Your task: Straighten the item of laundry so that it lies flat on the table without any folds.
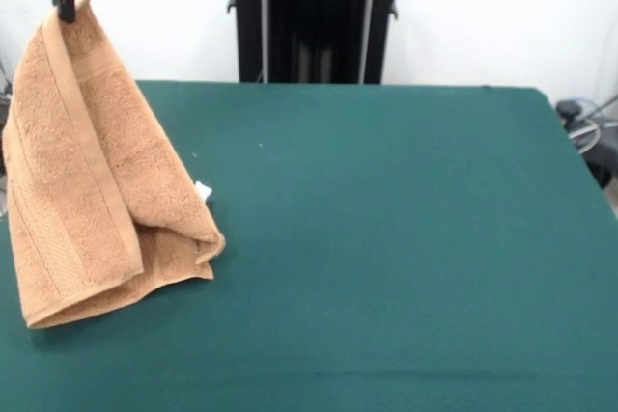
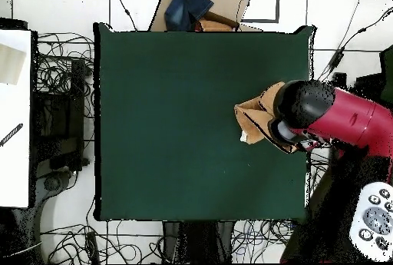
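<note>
In the front view, the small orange-tan terry towel [image 1: 92, 171] hangs from its top corner, which is pinched up at the picture's top left under the red and black gripper [image 1: 70, 9]; the hold itself is tight on that corner, though the fingers are mostly hidden by the cloth and the red housing. Held this high, the towel drapes in a long cone, its woven band running down the middle, while its lower part is folded over and rests on the large dark green felt-covered table [image 1: 386, 238] near the left edge. A small white loop tag [image 1: 203, 191] pokes out on the right side of the drape. The lift seems meant to let weight pull the folds open before laying it down. In the overhead view, the red arm [image 2: 338, 120] comes in from the right and covers most of the towel [image 2: 257, 116], which shows as a folded bundle near the table's [image 2: 176, 124] right edge, tag [image 2: 244, 136] visible; the grip itself is hidden there.
</note>
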`<state>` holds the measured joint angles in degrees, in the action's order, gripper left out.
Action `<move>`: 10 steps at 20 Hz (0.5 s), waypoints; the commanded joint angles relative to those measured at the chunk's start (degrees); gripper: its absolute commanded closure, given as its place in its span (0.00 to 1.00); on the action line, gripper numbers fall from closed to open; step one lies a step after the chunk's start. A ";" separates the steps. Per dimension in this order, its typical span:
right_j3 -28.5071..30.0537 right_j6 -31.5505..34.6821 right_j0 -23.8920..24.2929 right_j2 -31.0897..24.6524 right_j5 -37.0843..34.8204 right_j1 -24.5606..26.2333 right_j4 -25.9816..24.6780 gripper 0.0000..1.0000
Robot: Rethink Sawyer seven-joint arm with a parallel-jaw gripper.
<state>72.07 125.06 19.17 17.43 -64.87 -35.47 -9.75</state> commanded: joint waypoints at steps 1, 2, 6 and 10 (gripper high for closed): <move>7.53 -6.39 0.60 -2.35 -6.70 -2.17 -2.82 1.00; 6.95 -6.61 0.78 -2.51 -7.61 -2.08 -2.77 1.00; 3.72 -7.62 1.32 -3.17 -10.94 -1.13 -3.12 1.00; 0.62 -7.43 1.15 -3.79 -13.99 0.02 -3.48 1.00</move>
<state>71.66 125.06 19.98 17.43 -71.56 -36.56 -9.76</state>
